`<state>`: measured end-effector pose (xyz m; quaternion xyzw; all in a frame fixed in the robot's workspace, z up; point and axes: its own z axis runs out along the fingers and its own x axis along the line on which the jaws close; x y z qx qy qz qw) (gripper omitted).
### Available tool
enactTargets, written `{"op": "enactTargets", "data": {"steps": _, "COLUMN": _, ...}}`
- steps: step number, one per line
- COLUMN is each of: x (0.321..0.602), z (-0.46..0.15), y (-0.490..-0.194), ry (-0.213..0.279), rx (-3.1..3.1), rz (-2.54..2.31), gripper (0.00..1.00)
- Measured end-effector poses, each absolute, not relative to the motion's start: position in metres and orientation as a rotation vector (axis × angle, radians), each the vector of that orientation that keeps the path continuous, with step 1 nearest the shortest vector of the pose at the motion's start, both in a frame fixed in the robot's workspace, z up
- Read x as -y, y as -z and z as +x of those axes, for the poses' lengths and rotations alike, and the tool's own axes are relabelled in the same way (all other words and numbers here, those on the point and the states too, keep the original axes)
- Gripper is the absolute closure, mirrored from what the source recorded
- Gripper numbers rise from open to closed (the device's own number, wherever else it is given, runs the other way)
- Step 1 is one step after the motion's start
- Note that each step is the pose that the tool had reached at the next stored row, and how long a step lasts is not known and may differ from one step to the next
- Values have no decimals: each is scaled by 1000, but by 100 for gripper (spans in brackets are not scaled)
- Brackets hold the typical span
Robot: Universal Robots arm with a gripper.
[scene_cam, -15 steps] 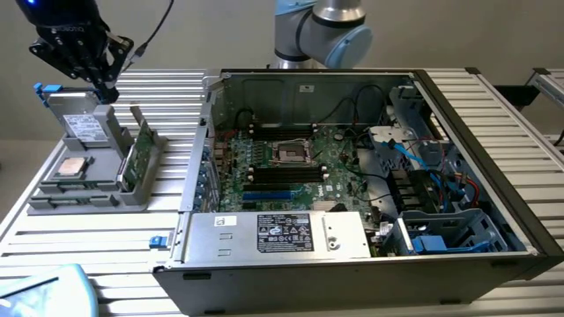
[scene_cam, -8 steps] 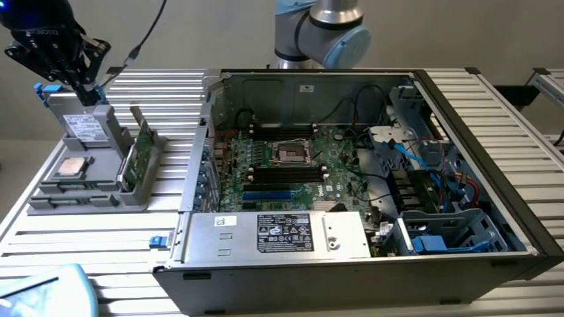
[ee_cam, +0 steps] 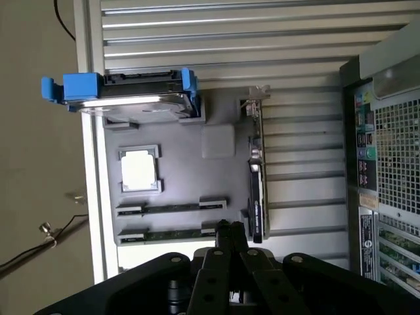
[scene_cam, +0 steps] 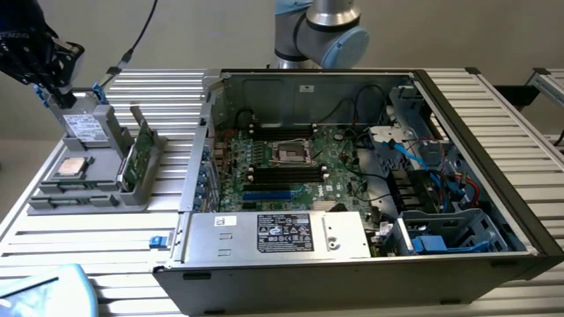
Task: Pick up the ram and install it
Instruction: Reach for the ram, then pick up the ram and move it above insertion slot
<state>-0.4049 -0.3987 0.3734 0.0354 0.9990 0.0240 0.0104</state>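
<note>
Clenched empty gripper (ee_cam: pixel 231 230) near ram (ee_cam: pixel 172 209) in grey tray (ee_cam: pixel 216 141), slatted aluminium table (ee_cam: pixel 262 39)

My arm (scene_cam: pixel 319 32) is made of silvery metal tube sections joined by rounded grey housings, and each housing is closed with a pale blue cap (scene_cam: pixel 349 45). Toward the end everything turns black. My claw (ee_cam: pixel 230 225) is matt black, with two slim, straight fingers (ee_cam: pixel 222 241) carried on flat, angular link bars (ee_cam: pixel 209 279). Behind them spreads a broad dark body, and small round pivot pins (ee_cam: pixel 172 259) sit on either side of it.
</note>
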Motion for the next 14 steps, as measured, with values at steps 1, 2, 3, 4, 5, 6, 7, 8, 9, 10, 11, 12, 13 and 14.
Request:
{"op": "enactTargets", "data": {"steps": 1, "x": 399, "z": -410, "y": -373, "ry": -75, "rx": -3118, "rz": 110, "gripper": 89}}
{"op": "enactTargets", "data": {"steps": 2, "x": 399, "z": -414, "y": -372, "ry": -75, "rx": -3118, "rz": 110, "gripper": 89}}
{"op": "enactTargets", "data": {"steps": 3, "x": 399, "z": -418, "y": -372, "ry": -75, "rx": -3118, "rz": 110, "gripper": 89}}
{"op": "enactTargets", "data": {"steps": 4, "x": 399, "z": -420, "y": -372, "ry": -75, "rx": -3118, "rz": 110, "gripper": 89}}
{"op": "enactTargets", "data": {"steps": 5, "x": 399, "z": -420, "y": -372, "ry": -75, "rx": -3118, "rz": 111, "gripper": 89}}
{"op": "enactTargets", "data": {"steps": 6, "x": 399, "z": -420, "y": -372, "ry": -75, "rx": -3118, "rz": 110, "gripper": 89}}
{"op": "enactTargets", "data": {"steps": 7, "x": 399, "z": -420, "y": -372, "ry": -75, "rx": -3118, "rz": 110, "gripper": 89}}
{"op": "enactTargets", "data": {"steps": 8, "x": 399, "z": -420, "y": -372, "ry": -75, "rx": -3118, "rz": 110, "gripper": 89}}
{"op": "enactTargets", "data": {"steps": 9, "x": 399, "z": -420, "y": -372, "ry": -75, "rx": -3118, "rz": 110, "gripper": 89}}
{"op": "enactTargets", "data": {"steps": 10, "x": 399, "z": -420, "y": -372, "ry": -75, "rx": -3118, "rz": 110, "gripper": 89}}
{"op": "enactTargets", "data": {"steps": 11, "x": 399, "z": -420, "y": -372, "ry": -75, "rx": -3118, "rz": 110, "gripper": 89}}
{"op": "enactTargets", "data": {"steps": 12, "x": 399, "z": -420, "y": -372, "ry": -75, "rx": -3118, "rz": 110, "gripper": 89}}
{"op": "enactTargets", "data": {"steps": 13, "x": 399, "z": -420, "y": -372, "ry": -75, "rx": -3118, "rz": 110, "gripper": 89}}
{"op": "enactTargets", "data": {"steps": 14, "x": 399, "z": -420, "y": -372, "ry": -75, "rx": -3118, "rz": 110, "gripper": 89}}
